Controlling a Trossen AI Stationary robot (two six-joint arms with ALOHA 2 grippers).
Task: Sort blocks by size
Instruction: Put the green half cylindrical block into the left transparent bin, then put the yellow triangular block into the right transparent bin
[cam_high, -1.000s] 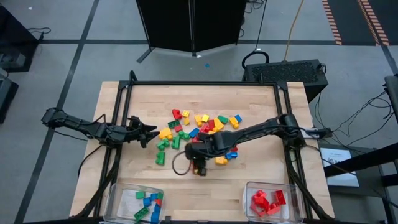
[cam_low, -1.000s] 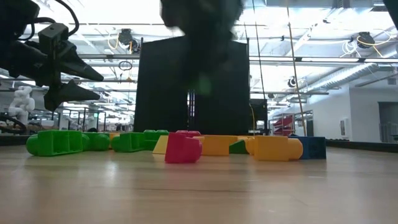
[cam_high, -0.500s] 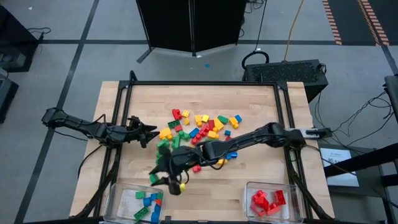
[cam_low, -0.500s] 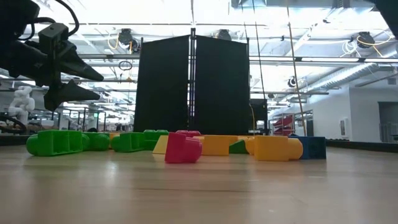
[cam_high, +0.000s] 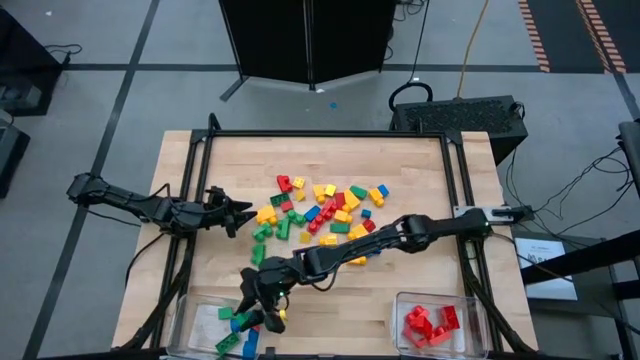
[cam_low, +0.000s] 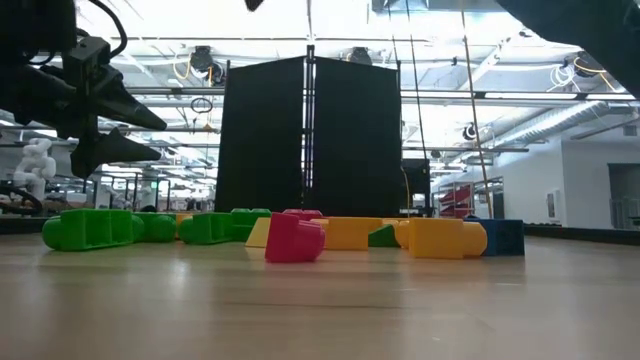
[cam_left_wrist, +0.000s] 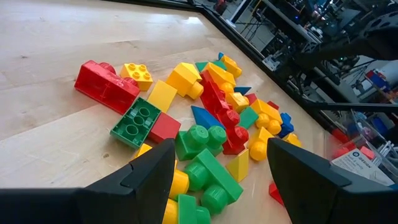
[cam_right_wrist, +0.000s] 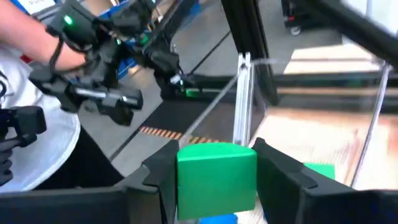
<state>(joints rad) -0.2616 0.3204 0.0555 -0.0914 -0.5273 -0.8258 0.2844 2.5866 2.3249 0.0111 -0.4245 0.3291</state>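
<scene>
The blocks (cam_high: 320, 208) lie in a loose pile of red, yellow, green and blue at the table's middle; the left wrist view shows them close up (cam_left_wrist: 205, 118). My right gripper (cam_high: 252, 308) reaches across to the near left, over a clear bin (cam_high: 200, 312), and is shut on a green block (cam_right_wrist: 216, 177). My left gripper (cam_high: 240, 212) stands open at the pile's left edge and touches nothing (cam_left_wrist: 227, 186); in the low view it hangs above the table (cam_low: 160, 140). My right gripper pinches the green block by two opposite sides (cam_right_wrist: 184, 180), one finger (cam_right_wrist: 158, 183) on each. The fingers come nearly level, slanting from the table's right toward its near left corner. The block is lifted clear, with its flat face toward the wrist camera.
The near-left bin holds several green and blue blocks (cam_high: 238, 330). A second clear bin (cam_high: 472, 335) at the near right holds red blocks (cam_high: 430, 322). A black frame (cam_high: 325, 135) runs round the table. A person holding controllers (cam_right_wrist: 68, 56) stands beyond the table's edge.
My right gripper has swung from the near side of the pile toward the table's near left corner, out over the left bin, rising slightly. It has tipped from pointing down to nearly level, and the green block has gone with it, lifted clear.
</scene>
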